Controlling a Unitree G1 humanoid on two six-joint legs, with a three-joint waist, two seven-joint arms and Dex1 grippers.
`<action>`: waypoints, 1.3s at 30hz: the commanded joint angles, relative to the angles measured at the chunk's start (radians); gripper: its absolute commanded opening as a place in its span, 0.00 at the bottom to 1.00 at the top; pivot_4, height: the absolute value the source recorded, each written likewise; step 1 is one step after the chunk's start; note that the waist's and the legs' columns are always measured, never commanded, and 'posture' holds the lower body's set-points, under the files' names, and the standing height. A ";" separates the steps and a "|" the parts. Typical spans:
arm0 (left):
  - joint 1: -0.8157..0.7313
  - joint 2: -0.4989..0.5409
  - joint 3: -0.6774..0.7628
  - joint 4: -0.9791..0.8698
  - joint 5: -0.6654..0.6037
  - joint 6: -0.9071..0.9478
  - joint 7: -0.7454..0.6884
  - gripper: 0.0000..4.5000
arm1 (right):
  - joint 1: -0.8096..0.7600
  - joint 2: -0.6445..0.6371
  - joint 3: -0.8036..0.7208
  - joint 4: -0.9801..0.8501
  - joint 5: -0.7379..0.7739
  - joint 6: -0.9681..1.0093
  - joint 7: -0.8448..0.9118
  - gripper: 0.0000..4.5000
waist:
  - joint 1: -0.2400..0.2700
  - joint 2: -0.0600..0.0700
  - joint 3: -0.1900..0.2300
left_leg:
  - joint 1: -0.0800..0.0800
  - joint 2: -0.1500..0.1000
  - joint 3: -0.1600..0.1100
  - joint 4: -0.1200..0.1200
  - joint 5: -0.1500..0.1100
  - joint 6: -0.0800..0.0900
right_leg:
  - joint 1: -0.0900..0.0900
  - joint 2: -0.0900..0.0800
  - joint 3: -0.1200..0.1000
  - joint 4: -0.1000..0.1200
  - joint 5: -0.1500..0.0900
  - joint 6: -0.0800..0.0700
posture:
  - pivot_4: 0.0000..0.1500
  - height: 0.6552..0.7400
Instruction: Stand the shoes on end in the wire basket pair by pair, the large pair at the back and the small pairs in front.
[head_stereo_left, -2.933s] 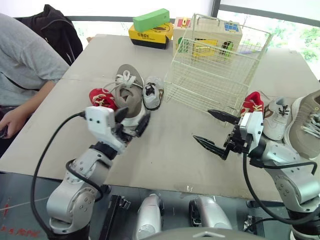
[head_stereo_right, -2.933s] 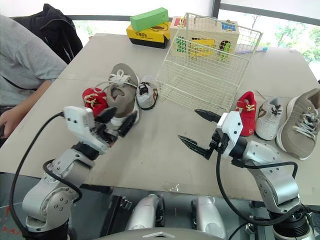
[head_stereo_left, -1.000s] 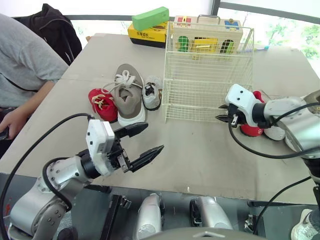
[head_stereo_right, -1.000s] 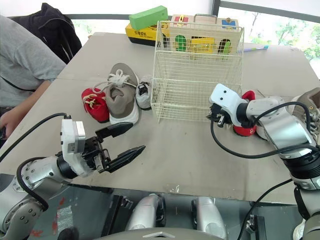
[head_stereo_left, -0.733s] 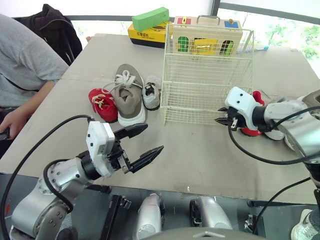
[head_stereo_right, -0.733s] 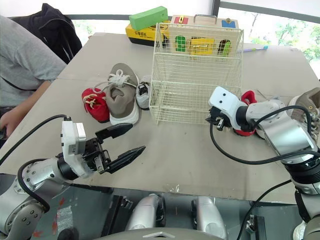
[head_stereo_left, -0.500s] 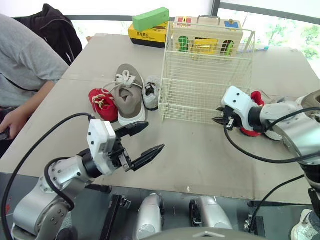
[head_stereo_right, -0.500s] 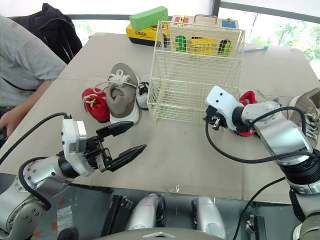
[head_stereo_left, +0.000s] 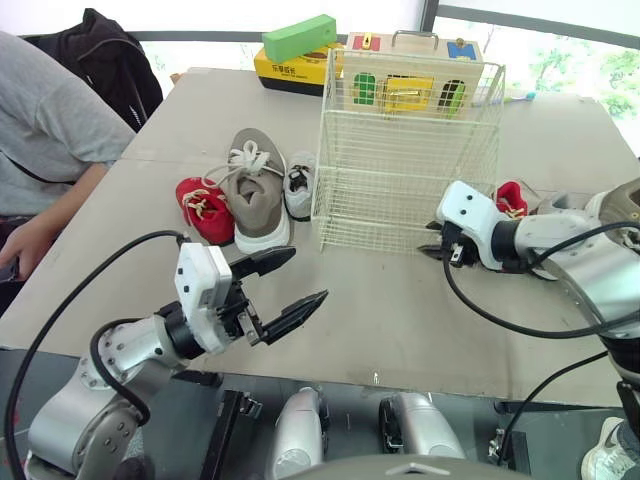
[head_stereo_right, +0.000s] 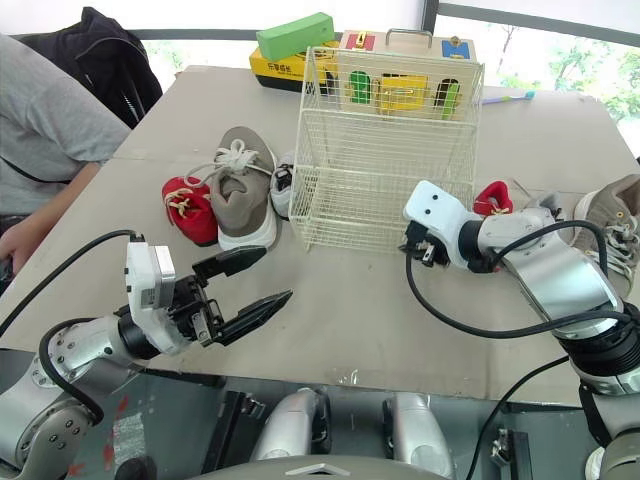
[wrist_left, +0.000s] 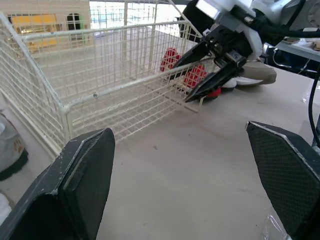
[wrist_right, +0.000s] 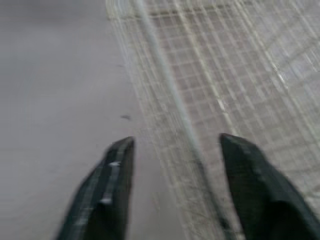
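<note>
The white wire basket (head_stereo_left: 410, 150) stands on the table's middle. At its lower right corner my right gripper (head_stereo_left: 430, 238) is open, and in the right wrist view its fingers (wrist_right: 110, 185) straddle a basket wire. A small red shoe (head_stereo_left: 205, 208), a large taupe shoe (head_stereo_left: 252, 195) and a small white shoe (head_stereo_left: 298, 190) lie left of the basket. Right of it, another red shoe (head_stereo_left: 510, 197) and a large taupe shoe (head_stereo_right: 612, 218) lie behind my right arm. My left gripper (head_stereo_left: 285, 285) hangs open and empty near the table's front edge.
A person (head_stereo_left: 45, 130) sits at the table's left side, with a black bag (head_stereo_left: 110, 55) behind. A yellow box with a green block (head_stereo_left: 295, 55) and a toy house case (head_stereo_left: 415, 75) stand beyond the basket.
The basket, tilted at first, now stands upright and has slid left, my right gripper moving with it at its corner. My left gripper pulled back from the shoes, then held still.
</note>
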 joint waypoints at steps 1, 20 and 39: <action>0.033 -0.024 0.035 -0.017 0.010 -0.035 0.001 1.00 | 0.025 -0.016 -0.084 -0.009 0.015 -0.107 0.020 0.88 | 0.001 0.000 0.000 | 0.000 0.000 0.000 0.000 0.000 0.000 | 0.000 0.000 0.000 0.000 0.000 0.000 | 1.00 1.00; -0.385 -0.316 -0.043 0.085 0.355 0.413 0.846 1.00 | 0.371 0.214 -0.382 -0.186 0.407 -0.490 0.063 0.97 | 0.005 -0.003 -0.002 | 0.001 -0.002 -0.005 0.002 0.000 0.001 | 0.005 0.003 -0.004 0.001 0.000 0.001 | 1.00 1.00; -0.464 -0.364 -0.164 0.365 0.517 0.229 0.690 0.44 | 0.397 0.160 -0.342 -0.213 0.437 -0.501 0.024 1.00 | 0.030 -0.001 -0.003 | 0.013 -0.004 -0.007 0.002 0.000 0.001 | 0.017 -0.002 -0.006 0.001 0.000 0.001 | 1.00 1.00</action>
